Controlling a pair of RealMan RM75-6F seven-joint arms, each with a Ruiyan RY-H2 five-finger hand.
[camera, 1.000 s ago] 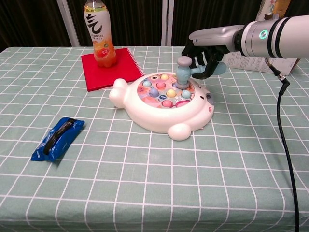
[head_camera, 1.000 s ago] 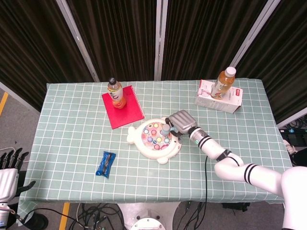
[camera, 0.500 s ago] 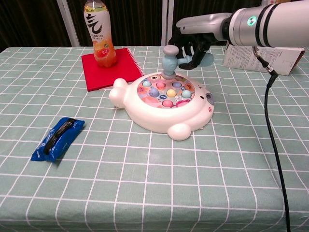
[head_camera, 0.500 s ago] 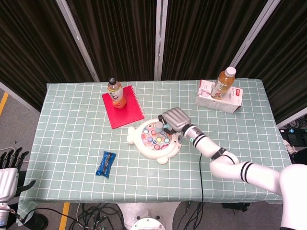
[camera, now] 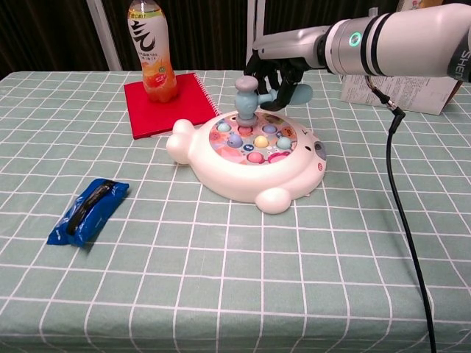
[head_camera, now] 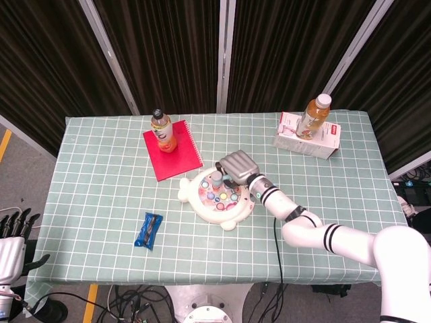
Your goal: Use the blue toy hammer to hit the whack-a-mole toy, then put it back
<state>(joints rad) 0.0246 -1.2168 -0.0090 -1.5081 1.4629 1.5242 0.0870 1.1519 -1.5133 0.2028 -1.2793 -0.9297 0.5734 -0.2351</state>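
Note:
The white whack-a-mole toy (head_camera: 217, 197) (camera: 246, 156) lies mid-table with coloured pegs on its round face. My right hand (head_camera: 236, 165) (camera: 274, 68) hovers over the toy's far edge and grips the handle of the blue toy hammer (head_camera: 217, 179) (camera: 247, 94). The hammer head points down, just above the back-left pegs; whether it touches one I cannot tell. My left hand (head_camera: 12, 242) is held open above table height, beside the table's near left corner, seen only in the head view.
An orange drink bottle (head_camera: 162, 131) (camera: 151, 50) stands on a red notebook (head_camera: 172, 150) (camera: 171, 104) at the back left. A blue snack packet (head_camera: 149, 230) (camera: 88, 210) lies front left. Another bottle (head_camera: 313, 116) stands on a white box (head_camera: 308, 138) at the back right.
My right hand has carried the hammer leftward across the toy's face, from the right-side pegs to the back-left pegs. The left hand has not moved.

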